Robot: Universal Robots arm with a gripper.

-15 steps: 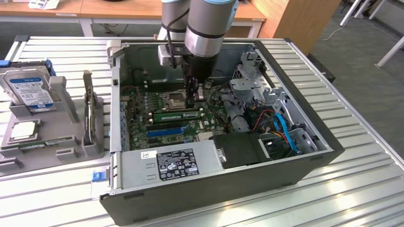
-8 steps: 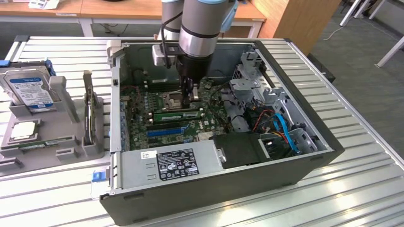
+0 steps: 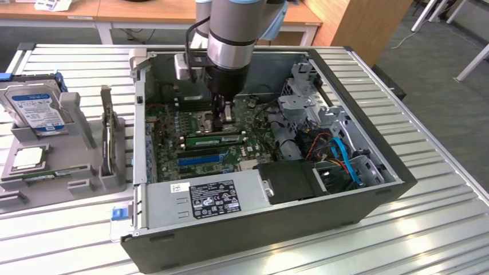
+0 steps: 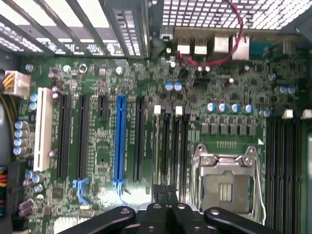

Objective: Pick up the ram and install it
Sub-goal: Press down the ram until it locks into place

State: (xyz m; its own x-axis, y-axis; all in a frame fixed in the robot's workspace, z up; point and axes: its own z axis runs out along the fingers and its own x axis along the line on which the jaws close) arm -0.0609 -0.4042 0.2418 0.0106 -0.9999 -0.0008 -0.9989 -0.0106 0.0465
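The ram is a long green stick standing on edge among the memory slots of the motherboard, inside the open computer case. My gripper reaches down into the case and hovers at the ram's top edge, toward the exterior view's right half of it. Whether it touches the ram I cannot tell. In the wrist view my gripper has its two black fingers pressed together with nothing between them, over a row of dark memory slots. The ram itself is not distinguishable there.
A blue slot runs beside the memory slots. The open CPU socket is close to the fingers. A power supply fills the case's near end. A grey tray at the exterior view's left holds a hard disk and an upright card.
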